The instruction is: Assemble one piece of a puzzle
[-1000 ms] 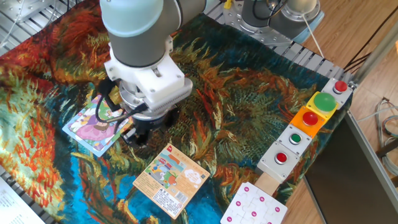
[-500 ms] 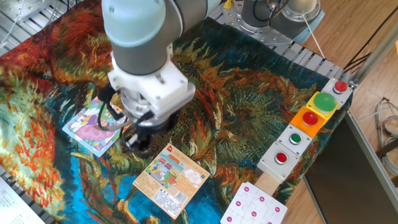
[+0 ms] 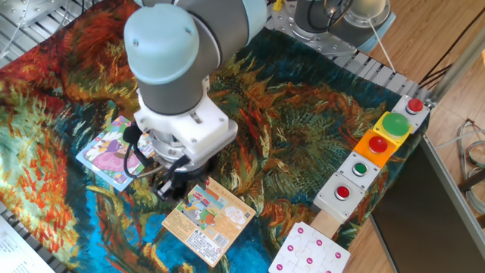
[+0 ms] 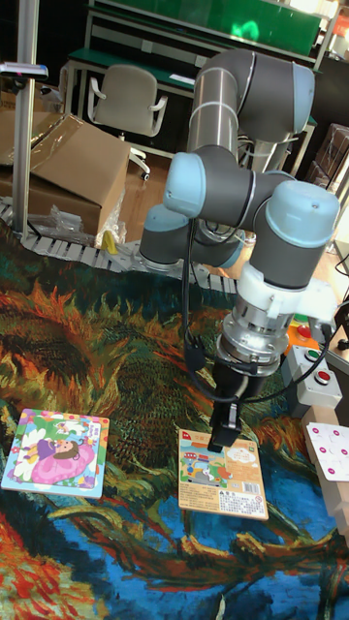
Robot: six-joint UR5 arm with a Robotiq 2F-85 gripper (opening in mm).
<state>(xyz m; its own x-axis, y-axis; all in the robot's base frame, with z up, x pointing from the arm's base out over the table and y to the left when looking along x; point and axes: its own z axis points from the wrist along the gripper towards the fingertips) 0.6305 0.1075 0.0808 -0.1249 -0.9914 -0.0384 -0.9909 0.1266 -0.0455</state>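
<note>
Orange card [image 3: 208, 218] with rainbow picture lying flat on the patterned cloth [image 3: 303, 129] that is covering the worktop. Right of the card, white board with pink dots [image 3: 309, 252] sitting at the cloth's edge. Beyond the board, button boxes [image 3: 377, 152] running in a row. Behind the worktop, cardboard box [image 4: 63, 165] and office chair [image 4: 124, 102] standing on the floor.

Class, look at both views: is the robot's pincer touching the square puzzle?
Apart. In the tall fixed view the pincer hangs above the orange card, with a wide stretch of patterned cloth between it and the puzzle.
</note>
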